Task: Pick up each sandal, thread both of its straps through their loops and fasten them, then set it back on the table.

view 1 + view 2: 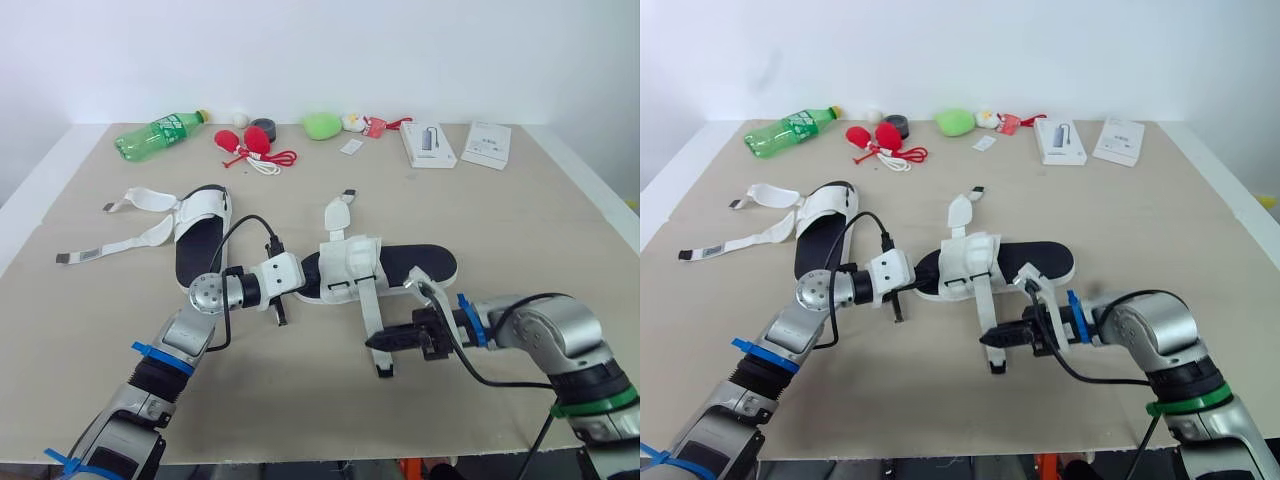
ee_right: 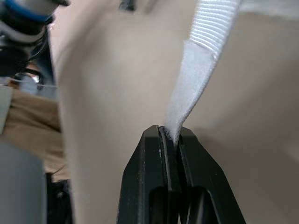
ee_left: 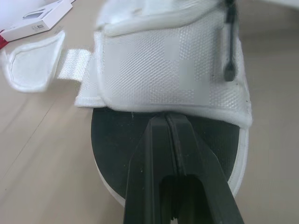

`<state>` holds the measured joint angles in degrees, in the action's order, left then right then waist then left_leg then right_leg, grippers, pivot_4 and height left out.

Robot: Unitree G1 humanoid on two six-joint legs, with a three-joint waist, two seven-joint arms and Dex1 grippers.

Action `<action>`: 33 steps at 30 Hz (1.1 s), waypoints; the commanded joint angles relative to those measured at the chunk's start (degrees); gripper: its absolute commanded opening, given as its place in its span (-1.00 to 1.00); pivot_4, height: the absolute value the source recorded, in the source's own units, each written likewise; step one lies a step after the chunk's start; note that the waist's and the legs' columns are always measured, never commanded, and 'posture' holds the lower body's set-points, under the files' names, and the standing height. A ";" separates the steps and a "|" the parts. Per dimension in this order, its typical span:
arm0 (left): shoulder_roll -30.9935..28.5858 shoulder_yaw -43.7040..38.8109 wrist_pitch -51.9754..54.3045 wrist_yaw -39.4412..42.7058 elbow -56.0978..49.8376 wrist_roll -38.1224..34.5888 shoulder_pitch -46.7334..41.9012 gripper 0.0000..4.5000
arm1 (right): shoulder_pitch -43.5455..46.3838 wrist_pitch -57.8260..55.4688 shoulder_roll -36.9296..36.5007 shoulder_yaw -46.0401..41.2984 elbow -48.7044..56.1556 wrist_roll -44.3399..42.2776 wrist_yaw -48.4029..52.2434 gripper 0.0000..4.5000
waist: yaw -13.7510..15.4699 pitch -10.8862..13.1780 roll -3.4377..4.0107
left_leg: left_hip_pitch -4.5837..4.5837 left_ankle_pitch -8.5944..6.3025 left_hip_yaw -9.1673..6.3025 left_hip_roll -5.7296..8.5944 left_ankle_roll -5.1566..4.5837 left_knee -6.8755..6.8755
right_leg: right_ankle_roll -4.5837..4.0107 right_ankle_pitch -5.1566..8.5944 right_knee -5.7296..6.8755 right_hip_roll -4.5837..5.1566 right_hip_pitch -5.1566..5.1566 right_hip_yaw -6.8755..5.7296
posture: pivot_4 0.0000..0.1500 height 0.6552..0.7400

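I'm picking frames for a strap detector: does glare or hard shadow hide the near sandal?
Left eye view: even, soft light; the black-soled sandal with white straps throws only a faint shadow on the beige table. Left wrist view: no glare on its white woven upper. Right wrist view: the white webbing strap is bright, its ribs visible.

Bare table (image 1: 300, 410) in front, left sandal (image 1: 200, 245) (straps splayed) in the way, bottle (image 1: 158, 134), boxes (image 1: 428, 145) along back.

first sandal (image 1: 420, 265): black footbed, white upper, flat, mid-table toward near edge, lengthwise along it | far strap (image 1: 338, 213) loose, pointing to far edge | near strap (image 1: 372, 320) unfastened, trailing to near edge | second sandal (image 1: 203, 235): same look, nearer left edge, both straps (image 1: 140, 200) open, splayed leftward
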<state>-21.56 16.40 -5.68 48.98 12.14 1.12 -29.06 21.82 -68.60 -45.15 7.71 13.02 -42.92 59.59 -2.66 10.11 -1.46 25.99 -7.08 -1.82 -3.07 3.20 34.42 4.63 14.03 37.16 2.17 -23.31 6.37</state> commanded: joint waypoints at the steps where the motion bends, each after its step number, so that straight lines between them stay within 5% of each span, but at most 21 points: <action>1: -0.17 1.54 1.46 0.55 1.31 1.37 0.94 -1.00 | -1.13 -1.57 -0.04 -1.42 3.45 -1.82 -1.51 -0.94 | 0.00 0.00 -0.01 | 0.00 0.00 0.00 0.00 0.00 0.02 | 0.00 -0.01 0.00 0.00 0.01 0.00 | 1.00 1.00; 6: 0.18 1.79 1.04 0.67 2.24 1.45 0.28 -1.00 | -0.31 -2.78 1.23 -2.60 3.93 -2.86 -3.82 -0.94 | 0.01 0.00 -0.01 | -0.01 0.00 0.01 0.00 0.00 0.03 | -0.02 -0.02 0.00 0.01 0.01 0.00 | 1.00 1.00; 11: 0.47 2.13 0.47 0.58 3.21 1.67 -0.19 -1.00 | 1.54 0.15 -1.64 -2.57 8.35 -2.73 -1.86 -0.34 | 0.02 0.00 -0.01 | 0.00 0.00 0.00 0.01 0.00 0.03 | 0.00 -0.03 0.00 0.02 0.01 0.00 | 1.00 1.00; 12: 0.52 2.17 0.39 0.59 3.40 1.68 -0.30 -1.00 | 1.69 2.31 -3.41 -1.59 9.09 -1.36 -0.37 -0.09 | 0.02 0.00 -0.01 | 0.00 0.01 0.00 0.01 0.00 0.05 | 0.00 -0.03 0.00 0.01 0.02 0.00 | 1.00 1.00; 15: 0.50 2.27 0.20 0.76 3.73 1.71 -0.51 -1.00 | 2.60 18.68 -12.84 0.20 9.48 7.23 11.81 0.30 | 0.15 0.04 0.06 | 0.01 0.00 0.01 0.04 0.00 0.08 | 0.01 -0.03 0.00 0.06 0.02 0.00 | 1.00 1.00; 18: 0.34 2.21 -0.16 0.94 4.38 1.68 -0.86 -1.00 | 3.49 38.68 -14.46 -0.88 4.80 13.29 20.19 0.78 | 0.10 0.02 0.03 | 0.00 -0.02 0.13 0.10 0.04 0.08 | 0.05 0.00 -0.03 0.20 -0.01 0.00 | 1.00 1.00; 23: 0.17 2.09 -0.55 1.06 4.86 1.72 -1.08 -1.00 | 7.96 80.97 -6.29 -2.51 -8.74 22.97 25.99 0.78 | -0.02 0.03 0.01 | -0.12 -0.02 0.12 0.10 0.04 0.09 | 0.04 -0.02 -0.03 0.16 0.04 -0.02 | 1.00 1.00; 26: 0.32 2.18 -0.63 0.90 4.79 1.76 -0.99 -1.00 | 11.49 115.77 -0.70 0.97 -19.97 31.31 28.05 0.78 | -0.05 0.04 0.00 | -0.25 0.02 0.13 0.12 0.07 0.07 | 0.07 -0.07 -0.03 0.17 0.17 -0.02 | 1.00 1.00; 33: 0.10 2.20 -0.28 0.65 4.12 1.73 -0.59 -1.00 | 12.71 145.22 4.00 7.10 -34.16 42.51 20.15 0.78 | 0.06 0.05 0.01 | -0.42 0.04 0.12 0.13 0.06 -0.04 | 0.08 -0.01 -0.03 0.17 0.37 0.02 | 1.00 1.00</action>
<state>-20.93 17.60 -7.16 49.34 15.07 1.24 -30.84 33.14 69.21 -41.28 14.43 -17.79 -3.42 83.52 -2.60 10.16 -1.44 25.54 -7.04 -1.71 -2.95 3.25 34.38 4.70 14.02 37.14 2.34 -22.92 6.39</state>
